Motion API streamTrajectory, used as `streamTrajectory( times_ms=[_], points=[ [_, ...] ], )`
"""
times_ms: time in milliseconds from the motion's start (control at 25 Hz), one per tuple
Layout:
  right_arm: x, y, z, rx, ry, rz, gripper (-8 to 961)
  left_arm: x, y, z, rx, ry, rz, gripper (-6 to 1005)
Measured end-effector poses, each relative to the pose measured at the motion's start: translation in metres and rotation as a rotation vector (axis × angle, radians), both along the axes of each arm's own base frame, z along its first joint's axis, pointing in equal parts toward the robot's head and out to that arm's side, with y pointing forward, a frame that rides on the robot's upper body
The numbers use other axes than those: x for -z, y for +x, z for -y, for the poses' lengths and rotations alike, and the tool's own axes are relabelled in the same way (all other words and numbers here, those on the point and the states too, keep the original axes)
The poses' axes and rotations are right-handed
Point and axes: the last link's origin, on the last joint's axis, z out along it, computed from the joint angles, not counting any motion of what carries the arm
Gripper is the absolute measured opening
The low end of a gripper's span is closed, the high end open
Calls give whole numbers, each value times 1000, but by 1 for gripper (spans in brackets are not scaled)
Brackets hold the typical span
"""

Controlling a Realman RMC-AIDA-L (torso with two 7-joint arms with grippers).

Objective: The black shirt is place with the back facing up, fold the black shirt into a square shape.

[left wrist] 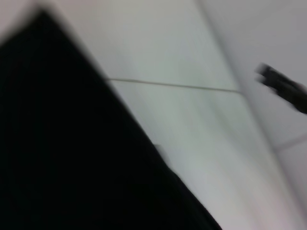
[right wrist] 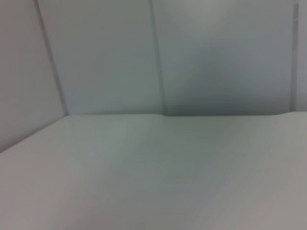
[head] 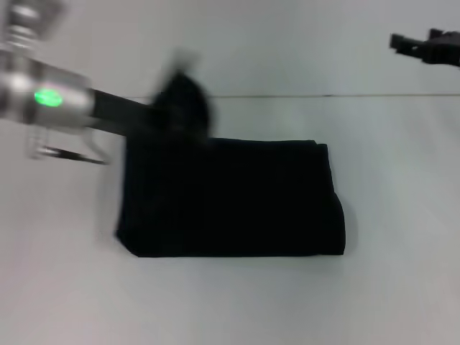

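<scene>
Your left gripper [head: 183,100] over far-left corner of partly folded black shirt [head: 230,201], long axis left-right; jaw state unreadable. Right gripper [head: 424,47] moving far right, jaws unreadable.

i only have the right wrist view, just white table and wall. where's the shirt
Observer: The black shirt is still being folded, at the middle of the white table, seen from the head view.
Operator: is the left arm on it
Observer: The left pincer is at the shirt's far left corner; whether its jaws are open or closed I can't read.
Operator: and where's my right arm then
Observer: The right pincer is off at the far right, well apart from the shirt.
Operator: any lettering showing on the shirt
Observer: None; the top of the shirt reads plain black.
</scene>
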Motion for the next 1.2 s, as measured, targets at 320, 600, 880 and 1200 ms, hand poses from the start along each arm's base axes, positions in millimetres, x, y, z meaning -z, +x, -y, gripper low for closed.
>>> streamTrajectory(
  times_ms=[320,600,880,1200],
  points=[
    [-42,26,11,26,85,0,916,115,33,24,32,-36,284,64],
    [-42,31,17,15,40,23,916,171,14,51,-15,176,418,68],
    [-23,26,24,28,-118,8,910,172,25,71,51,96,513,172],
    [-9,14,34,109,-324,-94,901,139,7,78,183,110,545,399]
  ],
)
